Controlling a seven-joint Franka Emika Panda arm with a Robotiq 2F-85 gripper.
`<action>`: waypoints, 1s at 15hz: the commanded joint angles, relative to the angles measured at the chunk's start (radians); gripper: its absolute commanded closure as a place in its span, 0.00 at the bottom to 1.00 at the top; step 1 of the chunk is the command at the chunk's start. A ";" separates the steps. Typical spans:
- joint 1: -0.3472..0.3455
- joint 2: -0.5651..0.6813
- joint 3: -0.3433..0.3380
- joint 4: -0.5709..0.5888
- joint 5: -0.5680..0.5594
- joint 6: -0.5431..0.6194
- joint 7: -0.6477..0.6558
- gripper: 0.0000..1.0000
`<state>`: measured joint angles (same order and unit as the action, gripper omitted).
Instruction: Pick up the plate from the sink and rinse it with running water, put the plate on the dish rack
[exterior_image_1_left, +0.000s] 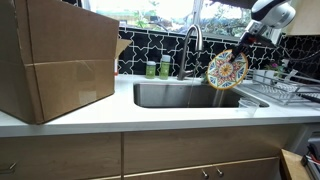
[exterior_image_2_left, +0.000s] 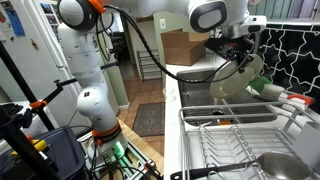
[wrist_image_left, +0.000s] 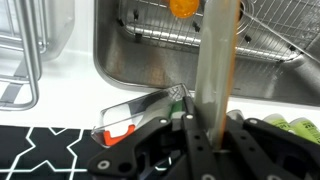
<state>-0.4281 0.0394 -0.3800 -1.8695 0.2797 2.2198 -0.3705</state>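
Observation:
The plate (exterior_image_1_left: 227, 70), round with a busy multicolour pattern, hangs upright over the right part of the sink (exterior_image_1_left: 170, 96), close to the faucet (exterior_image_1_left: 193, 42). My gripper (exterior_image_1_left: 243, 42) is shut on its top edge. In an exterior view the plate (exterior_image_2_left: 240, 75) shows its pale back, held by the gripper (exterior_image_2_left: 237, 52) above the sink (exterior_image_2_left: 215, 95). In the wrist view the plate (wrist_image_left: 217, 60) is edge-on between the fingers (wrist_image_left: 210, 132). The dish rack (exterior_image_1_left: 278, 88) stands right of the sink; it also fills the foreground of an exterior view (exterior_image_2_left: 235, 140). I see no running water.
A large cardboard box (exterior_image_1_left: 55, 55) stands on the counter left of the sink. Green bottles (exterior_image_1_left: 158, 68) stand behind the sink by the faucet. A dish brush (wrist_image_left: 140, 112) lies on the counter edge. A ladle lies in the rack.

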 joint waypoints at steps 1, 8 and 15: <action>-0.004 -0.014 -0.022 0.070 -0.123 -0.094 0.110 0.97; -0.003 -0.013 -0.031 0.184 -0.188 -0.203 0.194 0.97; -0.014 -0.020 -0.044 0.282 -0.180 -0.221 0.189 0.97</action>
<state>-0.4347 0.0282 -0.4146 -1.6300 0.1104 2.0217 -0.1766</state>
